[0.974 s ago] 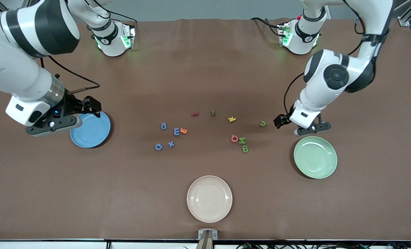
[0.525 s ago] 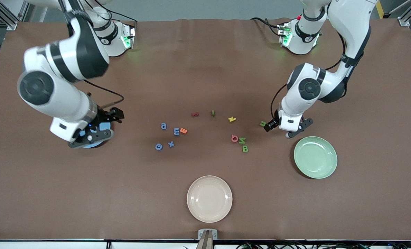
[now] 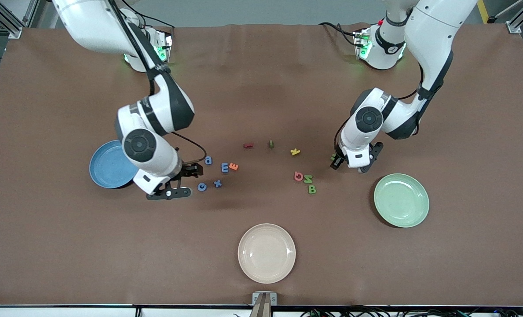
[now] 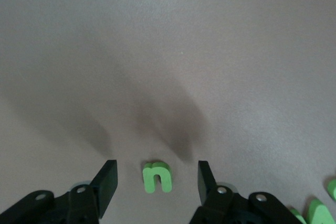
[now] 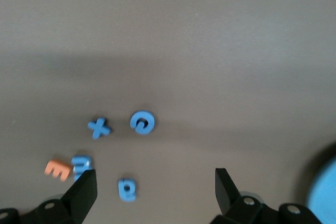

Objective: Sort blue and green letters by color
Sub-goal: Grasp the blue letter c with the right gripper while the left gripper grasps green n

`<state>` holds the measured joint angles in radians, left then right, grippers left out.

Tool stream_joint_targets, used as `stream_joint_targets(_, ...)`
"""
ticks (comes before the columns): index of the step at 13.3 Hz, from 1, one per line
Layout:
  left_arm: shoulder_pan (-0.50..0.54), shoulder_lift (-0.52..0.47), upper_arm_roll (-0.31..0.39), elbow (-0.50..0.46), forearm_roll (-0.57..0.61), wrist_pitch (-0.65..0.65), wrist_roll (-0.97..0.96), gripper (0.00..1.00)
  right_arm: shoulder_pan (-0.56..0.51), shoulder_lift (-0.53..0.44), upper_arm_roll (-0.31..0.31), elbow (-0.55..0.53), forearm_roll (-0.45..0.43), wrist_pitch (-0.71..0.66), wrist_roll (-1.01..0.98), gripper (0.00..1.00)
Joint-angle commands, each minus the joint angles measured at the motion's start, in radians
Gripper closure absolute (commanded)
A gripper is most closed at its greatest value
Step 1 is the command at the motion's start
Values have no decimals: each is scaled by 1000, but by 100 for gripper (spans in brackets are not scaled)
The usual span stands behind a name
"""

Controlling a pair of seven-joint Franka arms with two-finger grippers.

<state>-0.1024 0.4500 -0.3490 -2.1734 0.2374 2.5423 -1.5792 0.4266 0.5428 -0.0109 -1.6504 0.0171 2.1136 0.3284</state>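
Brown cloth covers the surface [image 3: 261,88], and all eight task letters still lie on it, none on a plate yet.

Nearest the front camera, the cream plate [image 3: 266,253] is empty. Farther in, toward the left arm's end, the green plate [image 3: 401,200] is empty too. The green B [image 3: 312,189] and N [image 3: 308,178] lie near it, beside a pink Q [image 3: 298,176]. At about the same depth toward the right arm's end lie the blue c [image 3: 202,187] and x [image 3: 217,183].

A second ago both arms hung by their plates; both have since swung in to the letters. The right claw [image 3: 194,171], wide open and holding nothing, has left the blue plate [image 3: 107,165] and now hangs well above the cloth beside the blue cluster. In its wrist view the blue a [image 5: 126,189] sits within the spread of the fingers, off centre. The blue E [image 3: 224,167] touches an orange E [image 3: 233,166], so a grab there could take the wrong piece.

The left claw [image 3: 337,163], also open and empty, has closed in on the green u [image 4: 157,177], which now lies squarely between its fingers. That looks ready for a descent and pinch, so the first green pick seems imminent.

Farthest lie the dark green bit [image 3: 271,144], a red letter [image 3: 248,145] and a yellow K [image 3: 295,152], untouched.
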Motion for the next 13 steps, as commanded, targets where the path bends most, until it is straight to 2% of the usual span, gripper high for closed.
stream_joint_targets(1, -5, 10, -2, 12, 22, 16, -45, 34, -6, 80, -6, -3, 30, 92, 18, 1)
stream_joint_targets(4, -26, 36, -1, 12, 22, 33, -62, 39, 3, 95, -6, -63, 76, 202, 18, 2)
stream_joint_targets(5, -25, 32, -1, 7, 23, 32, -61, 44, 9, 109, -6, -65, 81, 215, 20, 3)
stream_joint_targets(8, -20, 32, -1, 4, 40, 27, -59, 63, 14, 144, -6, -63, 81, 271, 27, 5)
stream_joint_targets(10, -10, 26, -2, 4, 59, 27, -51, 94, 18, 161, -6, -62, 81, 295, 29, 5)
stream_joint_targets(11, -10, 15, -2, 4, 59, 23, -45, 100, 21, 169, -6, -60, 83, 299, 29, 5)
stream_joint_targets(13, -16, 13, -2, 15, 60, 21, -44, 100, 26, 175, -6, -60, 81, 305, 29, 5)
